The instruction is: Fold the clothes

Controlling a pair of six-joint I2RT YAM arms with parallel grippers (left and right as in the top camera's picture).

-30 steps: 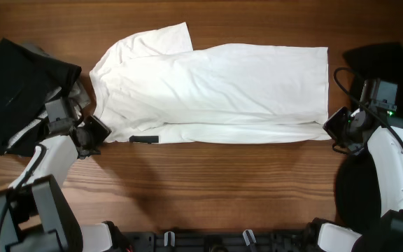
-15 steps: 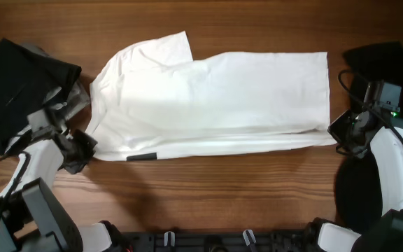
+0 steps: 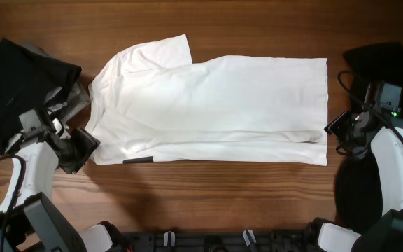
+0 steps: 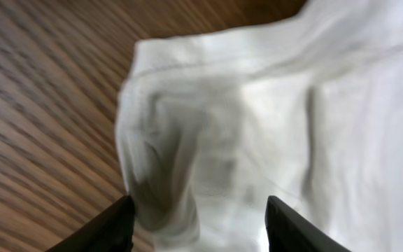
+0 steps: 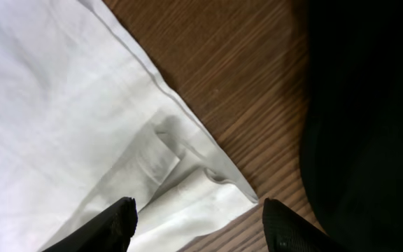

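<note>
The clothes' white T-shirt point(image 3: 208, 105) lies flat across the middle of the table, one sleeve point(image 3: 166, 45) sticking out at the back left and a dark label point(image 3: 138, 159) on its front edge. My left gripper point(image 3: 84, 148) is open at the shirt's front-left corner. In the left wrist view that rumpled shirt corner point(image 4: 187, 140) lies between the spread fingers point(image 4: 114, 227). My right gripper point(image 3: 334, 129) is open at the shirt's right end. The layered shirt corner point(image 5: 194, 189) lies on the table below its fingers point(image 5: 292, 227).
A black garment point(image 3: 19, 84) with a grey one point(image 3: 80, 94) beside it lies at the left edge, just behind my left arm. More black cloth point(image 3: 376, 59) lies at the right edge, close to my right gripper and seen as black cloth point(image 5: 369, 105). Bare wood point(image 3: 215, 196) runs along the front.
The right gripper was shut on the shirt's front edge and drew it toward the front of the table. That gripper has now opened and let go, and the edge lies flat.
</note>
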